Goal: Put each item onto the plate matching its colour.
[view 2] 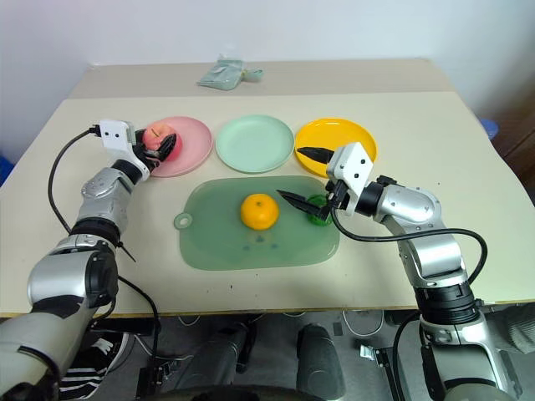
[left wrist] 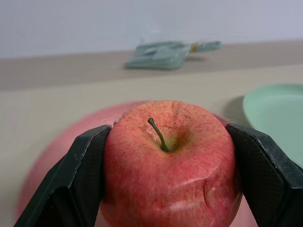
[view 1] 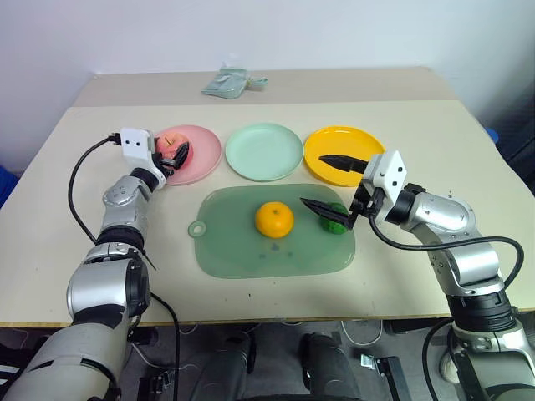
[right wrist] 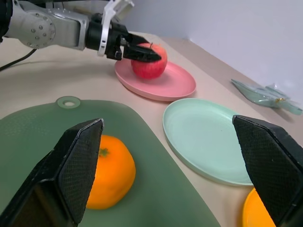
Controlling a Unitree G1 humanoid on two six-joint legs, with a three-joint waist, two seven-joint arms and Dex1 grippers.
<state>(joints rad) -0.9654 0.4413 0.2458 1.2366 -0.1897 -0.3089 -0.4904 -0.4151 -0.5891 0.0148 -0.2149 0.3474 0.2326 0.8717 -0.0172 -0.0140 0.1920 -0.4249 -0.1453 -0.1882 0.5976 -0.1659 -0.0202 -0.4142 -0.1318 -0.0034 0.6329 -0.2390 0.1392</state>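
My left gripper [view 1: 175, 154] is shut on the red-pink apple [left wrist: 170, 165]. It holds the apple low over the left part of the pink plate [view 1: 203, 157]; I cannot tell whether the apple touches it. The orange [view 1: 274, 219] lies in the middle of the green cutting board [view 1: 242, 249]. The dark green ball [view 1: 338, 220] sits at the board's right edge. My right gripper [view 1: 313, 180] hangs open just left of and above that ball, one finger over the yellow plate [view 1: 333, 139]. The mint green plate [view 1: 264, 151] stands between the other two and holds nothing.
A pale green pouch [view 1: 226, 82] lies at the back of the table. A black cable [view 1: 75, 188] loops off my left forearm over the table's left side. Bare tabletop lies in front of the cutting board and to the right.
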